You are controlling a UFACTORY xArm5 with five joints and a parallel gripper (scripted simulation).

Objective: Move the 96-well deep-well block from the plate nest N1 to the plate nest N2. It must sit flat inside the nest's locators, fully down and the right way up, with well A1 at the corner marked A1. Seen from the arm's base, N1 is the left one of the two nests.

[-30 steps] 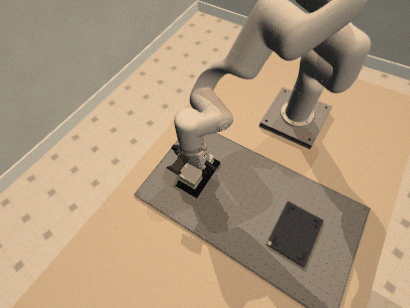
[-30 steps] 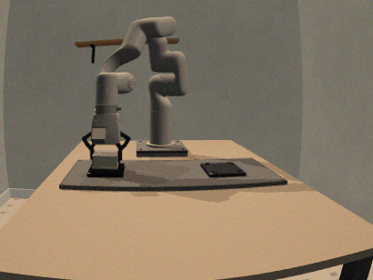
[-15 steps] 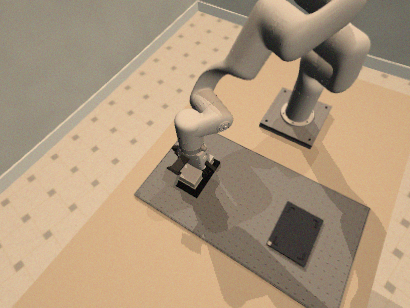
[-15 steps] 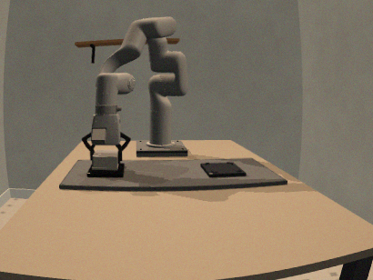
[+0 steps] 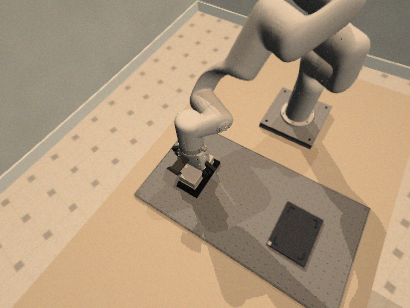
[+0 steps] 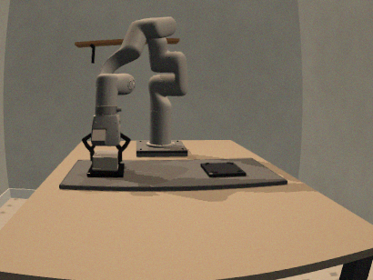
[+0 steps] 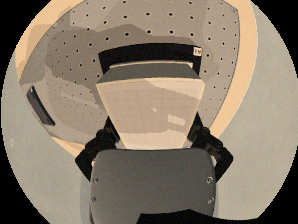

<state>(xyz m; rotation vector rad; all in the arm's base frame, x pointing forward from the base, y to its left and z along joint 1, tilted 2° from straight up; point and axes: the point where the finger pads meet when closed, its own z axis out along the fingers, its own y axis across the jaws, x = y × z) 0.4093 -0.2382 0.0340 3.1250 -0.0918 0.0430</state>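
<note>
Item: 96-well deep-well block (image 6: 104,160), pale, box-shaped, held upright between the fingers of the gripper (image 6: 105,153), which are clamped on its two opposite sides at a wide spread. Location: directly over plate nest N2 (image 6: 105,173), the dark nest at the left end of the grey perforated base plate (image 6: 173,181); from the exterior view the block looks to sit on or just above the nest, though contact cannot be settled at this size. In the wrist view the block (image 7: 152,108) fills the centre, with the nest's dark frame (image 7: 149,55) showing beyond its far edge and one black finger (image 7: 212,148) flanking each lower corner.

Item: plate nest N1 (image 6: 223,169), dark flat rectangle at the right end of the same base plate, well apart from the block; a small light mark (image 5: 270,243) at one corner in the top view.

Item: arm (image 6: 156,68), pale grey, folded high, wrist pointing straight down over N2; mounted on a grey square foot plate (image 6: 181,152) behind the base plate.

Support: tan table (image 6: 182,227)
</note>
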